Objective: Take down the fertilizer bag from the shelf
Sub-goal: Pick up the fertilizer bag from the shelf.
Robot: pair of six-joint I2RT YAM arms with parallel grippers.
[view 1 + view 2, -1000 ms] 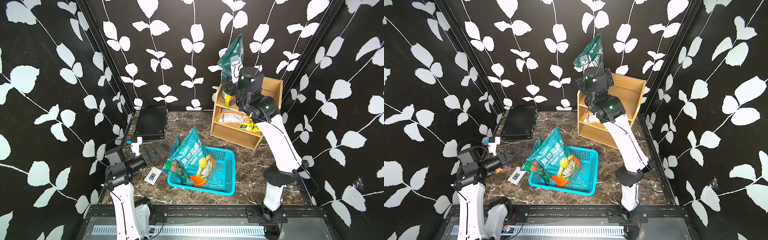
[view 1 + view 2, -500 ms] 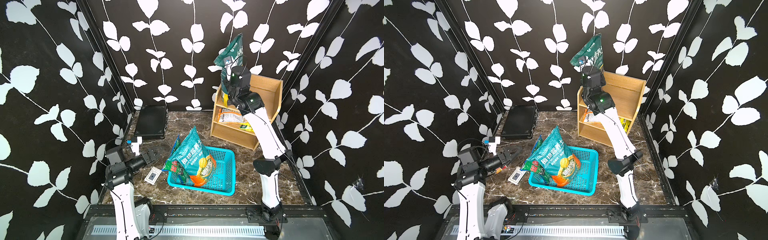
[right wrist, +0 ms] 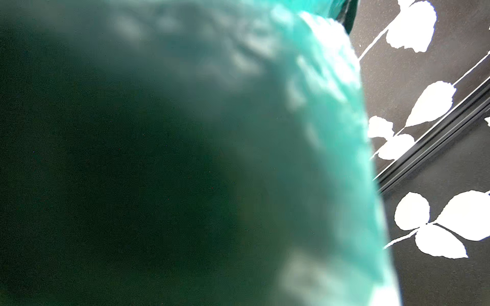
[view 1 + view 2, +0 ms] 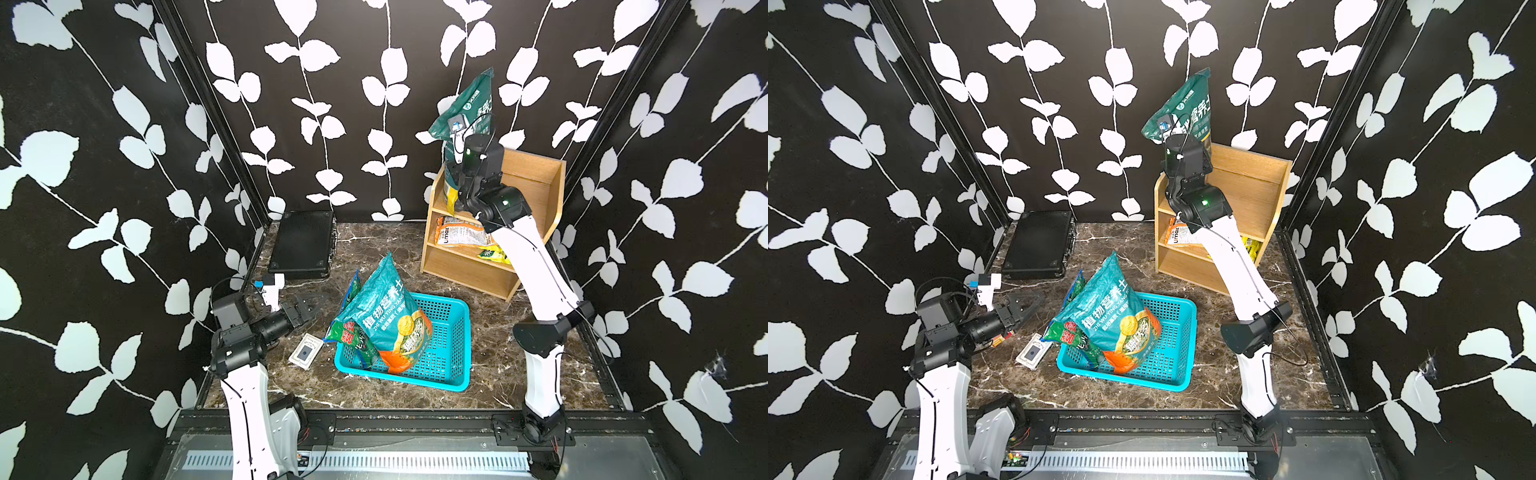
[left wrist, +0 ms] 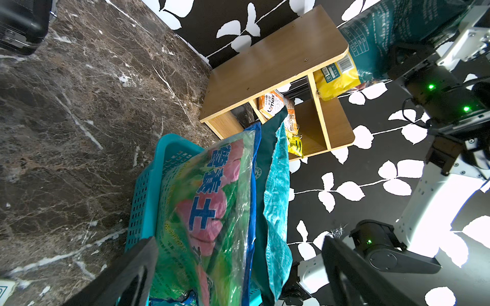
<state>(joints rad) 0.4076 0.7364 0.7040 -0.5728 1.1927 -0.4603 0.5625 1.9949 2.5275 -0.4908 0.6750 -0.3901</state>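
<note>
Left claw (image 4: pixel 302 309): low, jaws wide apart, empty. Just past it sits a blue perforated plastic basket (image 4: pixel 462 320) full of glossy, crinkled pouches (image 4: pixel 382 316). Further right is a light wooden shelf (image 4: pixel 536 183) with slanted sides. The bag (image 4: pixel 473 99), dark green film, stands upright on the top tier, not yet down. Right claw (image 4: pixel 453 135): closed at the bag's middle, seemingly pinching film; tips hidden. Lifting it off and lowering it to the marbled worktop (image 4: pixel 415 245) remain.

White arms (image 4: pixel 536 266), black joints (image 4: pixel 540 336), green lights (image 4: pixel 505 203)
</note>
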